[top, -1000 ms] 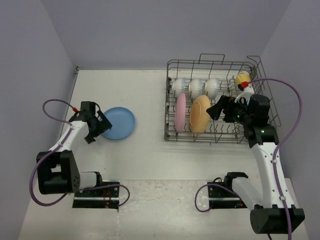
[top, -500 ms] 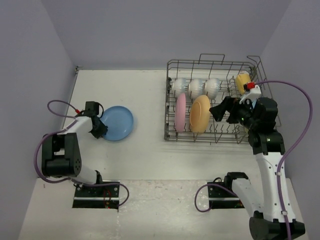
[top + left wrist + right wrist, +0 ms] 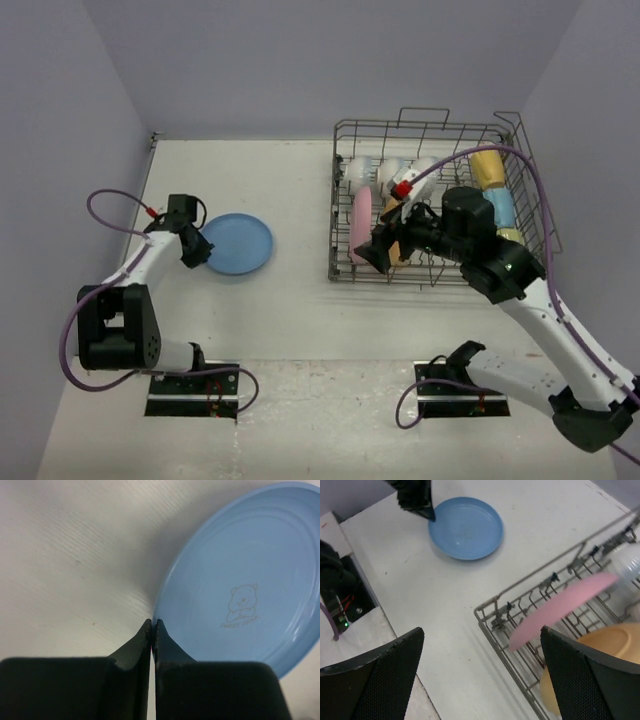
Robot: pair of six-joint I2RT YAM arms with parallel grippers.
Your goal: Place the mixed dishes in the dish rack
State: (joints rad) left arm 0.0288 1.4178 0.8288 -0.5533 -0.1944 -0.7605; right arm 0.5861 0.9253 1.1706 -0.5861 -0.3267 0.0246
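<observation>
A white table (image 3: 300, 310) seen from above, with two robot arms at its near edge. A round light blue plate (image 3: 238, 243) with a small bear print is held tilted near the table's left edge, outside the rack. The left gripper (image 3: 151, 625) has its two black fingers pressed together, the plate's left rim caught between their tips. On the right half of the table stands a large grey wire dish rack (image 3: 420, 124). It holds three small white bowls (image 3: 388, 172) in a row along its far side, a pink plate (image 3: 560, 607) and an orange-yellow plate (image 3: 600, 650) standing on edge, and a yellow mug (image 3: 487, 165), a light blue mug (image 3: 500, 207) and a pale yellow-green mug (image 3: 510, 236) along its right side. The right gripper (image 3: 482, 680), spread wide and holding nothing, hangs over the rack's near left corner.
</observation>
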